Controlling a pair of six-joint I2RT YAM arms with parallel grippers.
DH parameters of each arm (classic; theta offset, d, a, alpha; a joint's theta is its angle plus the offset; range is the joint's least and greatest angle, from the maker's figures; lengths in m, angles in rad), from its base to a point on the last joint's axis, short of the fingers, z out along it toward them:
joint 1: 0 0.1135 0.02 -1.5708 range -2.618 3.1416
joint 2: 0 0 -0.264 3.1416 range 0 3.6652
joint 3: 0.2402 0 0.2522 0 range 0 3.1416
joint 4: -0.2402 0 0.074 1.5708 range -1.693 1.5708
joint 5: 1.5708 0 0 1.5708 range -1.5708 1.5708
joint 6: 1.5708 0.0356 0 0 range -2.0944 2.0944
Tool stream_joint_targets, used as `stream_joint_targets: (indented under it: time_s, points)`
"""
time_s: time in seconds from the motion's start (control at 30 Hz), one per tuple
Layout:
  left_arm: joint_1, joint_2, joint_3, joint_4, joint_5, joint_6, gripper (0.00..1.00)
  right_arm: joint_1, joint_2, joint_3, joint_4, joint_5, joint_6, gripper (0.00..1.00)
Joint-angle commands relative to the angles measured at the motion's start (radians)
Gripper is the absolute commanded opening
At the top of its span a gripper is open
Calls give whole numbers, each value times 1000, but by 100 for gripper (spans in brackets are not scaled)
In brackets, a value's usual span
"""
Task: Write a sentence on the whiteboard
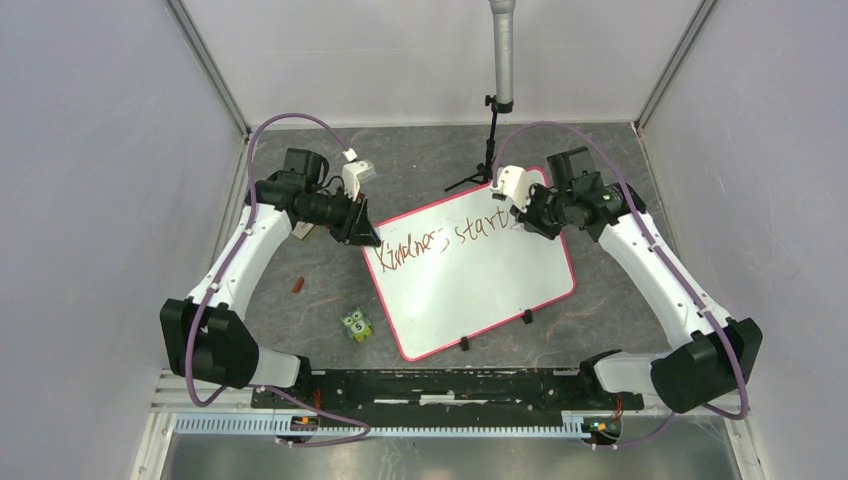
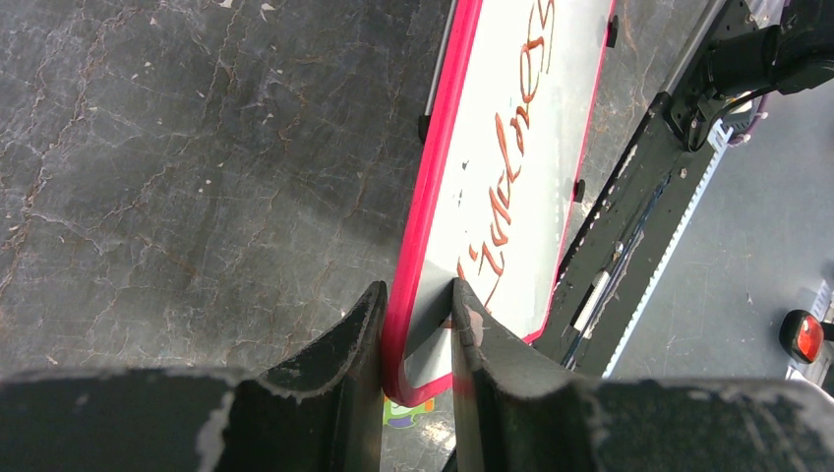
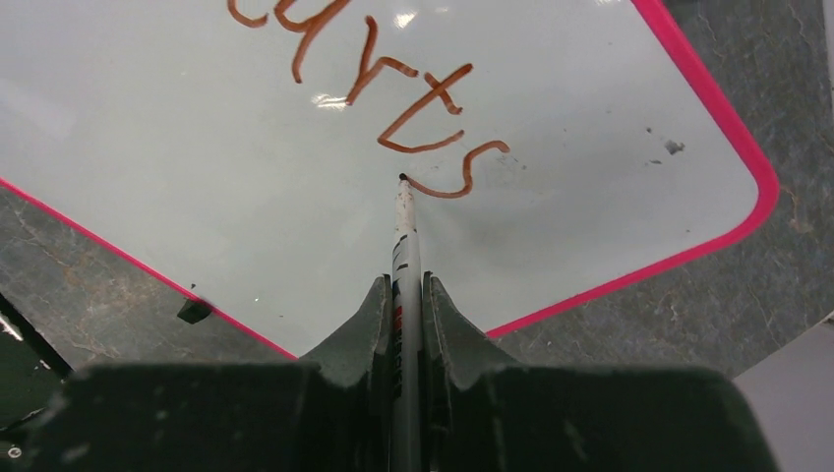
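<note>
The whiteboard, white with a red-pink frame, lies tilted on the dark table. One line of the sentence reads "Kindness starts" in brownish-red script. My left gripper is shut on the board's far left corner. In the left wrist view its jaws pinch the frame. My right gripper is shut on a grey marker. The marker's tip touches the whiteboard at the tail of the last "s".
A small green owl figure and a short brown-red piece lie left of the board. A black stand with a grey pole rises behind the board. The arms' black base rail runs along the near edge.
</note>
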Motion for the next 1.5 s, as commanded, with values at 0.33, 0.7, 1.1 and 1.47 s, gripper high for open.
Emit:
stream_joint_targets:
  time_s: [0.33,0.7,1.1,1.47]
  points:
    - [-10,-45,-18,17,-42,23,27,34,-29,131,-81,-211,10,0]
    - [8,-120,-37,-39,46,41,61,215,-36,64,66,-229,125,0]
    - [36,-101,-83,4,95,16,61,476,-78,-163,348,-165,216,0]
    - [36,-58,-99,45,92,-14,29,696,-34,-214,423,-54,241,0]
